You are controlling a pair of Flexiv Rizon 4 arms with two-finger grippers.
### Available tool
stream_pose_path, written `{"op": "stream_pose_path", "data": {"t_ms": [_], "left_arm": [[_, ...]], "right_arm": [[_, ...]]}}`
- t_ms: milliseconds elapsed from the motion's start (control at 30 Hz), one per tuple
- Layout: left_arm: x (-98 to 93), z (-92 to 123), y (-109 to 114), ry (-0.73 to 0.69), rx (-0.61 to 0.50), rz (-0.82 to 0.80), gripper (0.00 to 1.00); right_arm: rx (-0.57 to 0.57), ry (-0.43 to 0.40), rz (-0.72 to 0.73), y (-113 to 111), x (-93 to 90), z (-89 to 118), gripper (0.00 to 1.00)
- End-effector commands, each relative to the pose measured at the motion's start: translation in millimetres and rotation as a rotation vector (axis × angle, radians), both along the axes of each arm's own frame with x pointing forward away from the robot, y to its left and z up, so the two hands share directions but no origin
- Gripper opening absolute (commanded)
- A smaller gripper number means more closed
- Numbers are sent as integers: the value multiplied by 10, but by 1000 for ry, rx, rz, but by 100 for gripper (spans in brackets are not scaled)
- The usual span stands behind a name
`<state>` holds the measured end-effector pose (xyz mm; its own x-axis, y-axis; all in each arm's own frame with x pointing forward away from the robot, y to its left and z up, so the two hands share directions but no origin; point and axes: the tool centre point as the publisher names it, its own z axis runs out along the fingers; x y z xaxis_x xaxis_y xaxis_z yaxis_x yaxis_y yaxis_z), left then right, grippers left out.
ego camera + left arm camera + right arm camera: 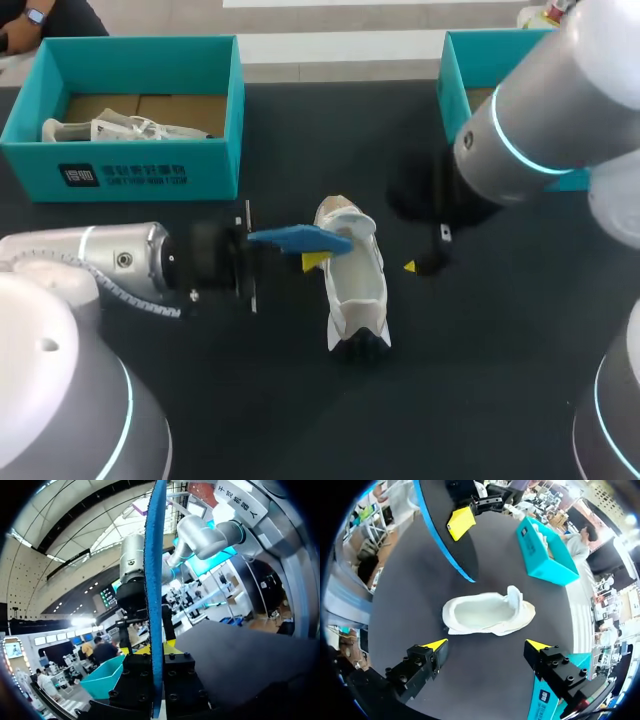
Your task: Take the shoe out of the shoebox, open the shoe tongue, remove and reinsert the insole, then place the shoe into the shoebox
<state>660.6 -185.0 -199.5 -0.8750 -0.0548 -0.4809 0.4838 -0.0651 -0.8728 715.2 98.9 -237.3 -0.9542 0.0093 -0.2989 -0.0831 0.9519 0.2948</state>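
Left gripper [154, 650] clamped on thin blue foam insole [155, 555], seen edge-on, a finger pressing each face. It's held over one end of white low-top shoe [357, 285]. Right gripper [486, 645] wide open, empty, above black table [500, 350] just beside the shoe. Shoe stands sole down, outside teal cardboard shoebox [130, 172]. Risks: floppy insole may buckle or slip at the opening. Nothing pins the shoe, so a push could slide or tip it. White print on shoebox front, not transcribed.

Shoeboxes: two, left shoebox [215, 170], right shoebox [452, 75]. Blue insole [295, 238]: one. Shoes: probably two, white shoe [358, 285], boxed shoe [120, 128].
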Motion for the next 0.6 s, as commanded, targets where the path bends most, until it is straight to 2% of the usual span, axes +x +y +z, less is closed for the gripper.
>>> {"op": "stream_pose_path", "data": {"t_ms": [33, 233, 600], "left_arm": [[14, -120, -129, 2, -5, -2, 0], [-18, -215, -194, 4, 8, -2, 0], [-38, -387, -224, 11, 36, 1, 0]], "right_arm": [[82, 11, 55, -79, 52, -291, 100], [123, 5, 85, -65, 123, -565, 100], [181, 23, 145, 114, 291, -798, 100]]}}
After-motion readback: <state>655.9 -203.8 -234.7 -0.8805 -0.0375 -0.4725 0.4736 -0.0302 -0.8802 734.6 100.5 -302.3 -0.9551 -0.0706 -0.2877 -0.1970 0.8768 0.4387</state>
